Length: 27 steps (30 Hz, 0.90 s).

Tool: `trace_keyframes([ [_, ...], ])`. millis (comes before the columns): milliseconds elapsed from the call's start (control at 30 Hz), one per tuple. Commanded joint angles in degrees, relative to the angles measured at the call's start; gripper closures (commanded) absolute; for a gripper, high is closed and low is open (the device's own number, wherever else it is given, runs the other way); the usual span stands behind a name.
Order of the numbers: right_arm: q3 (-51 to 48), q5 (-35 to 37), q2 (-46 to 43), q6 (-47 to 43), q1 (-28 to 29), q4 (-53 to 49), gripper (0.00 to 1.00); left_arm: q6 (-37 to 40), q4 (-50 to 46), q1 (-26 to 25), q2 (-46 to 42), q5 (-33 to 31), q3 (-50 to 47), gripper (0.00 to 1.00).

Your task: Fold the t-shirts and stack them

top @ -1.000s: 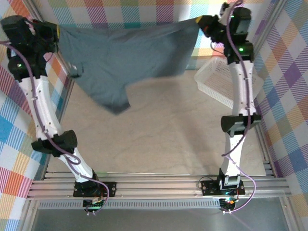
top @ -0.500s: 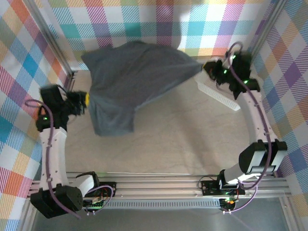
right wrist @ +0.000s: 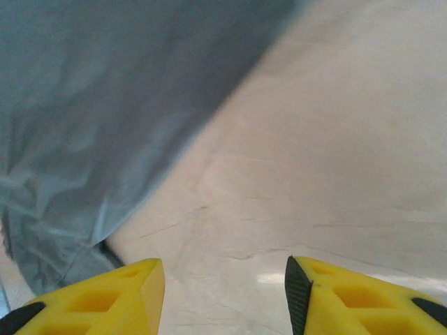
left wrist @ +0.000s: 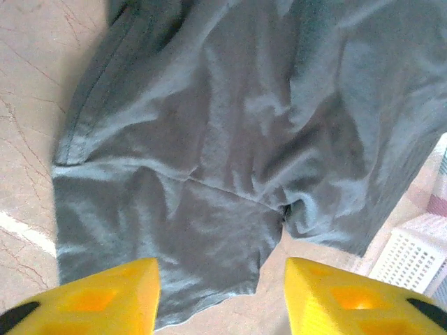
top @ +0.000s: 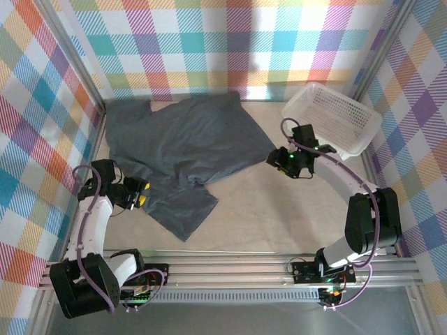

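The dark slate-grey t-shirt [top: 181, 150] lies crumpled but spread on the table, one flap reaching toward the front [top: 183, 213]. My left gripper [top: 142, 194] is low at the shirt's left front edge. Its yellow fingers [left wrist: 91, 300] are open above the cloth's edge [left wrist: 209, 230], gripping nothing. My right gripper [top: 274, 159] sits just right of the shirt's right edge, apart from it. In the right wrist view that gripper [right wrist: 223, 296] stands open over bare table, with the t-shirt [right wrist: 91, 105] to its upper left.
A white mesh basket [top: 342, 112] stands at the back right, close behind the right arm; its corner [left wrist: 412, 262] shows in the left wrist view. Checked walls close in the back and sides. Bare table [top: 279, 216] lies in front of the shirt.
Both grippers have opened and let go of the t-shirt, which dropped from the air onto the table. Both arms have come down and toward the front.
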Motion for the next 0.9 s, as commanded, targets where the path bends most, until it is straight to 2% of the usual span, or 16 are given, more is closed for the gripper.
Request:
trace_keyframes([
  [0,6.6,-0.1,6.5,-3.6,1.4,4.9,0.54,-1.1,4.4,-1.8,5.8,-3.2,3.9,0.62],
  [167,19.9,-2.4,22.0,-5.5,1.3,4.7,0.57,-4.7,8.8,-6.0,17.4,-7.3,11.0,0.64],
  [300,34.3,-1.8,35.5,-6.4,1.3,-4.0,0.59,-4.7,8.9,-8.6,28.6,-9.5,17.4,0.65],
  [400,40.4,1.6,41.0,-5.9,1.3,-10.7,0.61,-3.7,8.6,-9.3,34.2,-11.2,20.1,0.66],
  [633,36.0,10.3,39.1,-6.4,1.2,-16.8,0.61,0.1,9.7,-12.5,39.9,-11.8,20.2,0.66],
  [733,29.8,12.3,35.2,-5.8,0.5,-16.7,0.61,0.5,10.6,-15.1,40.2,-12.2,19.2,0.66],
  [867,15.6,12.9,26.7,-2.0,-3.6,-13.1,0.61,1.4,10.2,-19.6,42.2,-12.1,20.3,0.67],
])
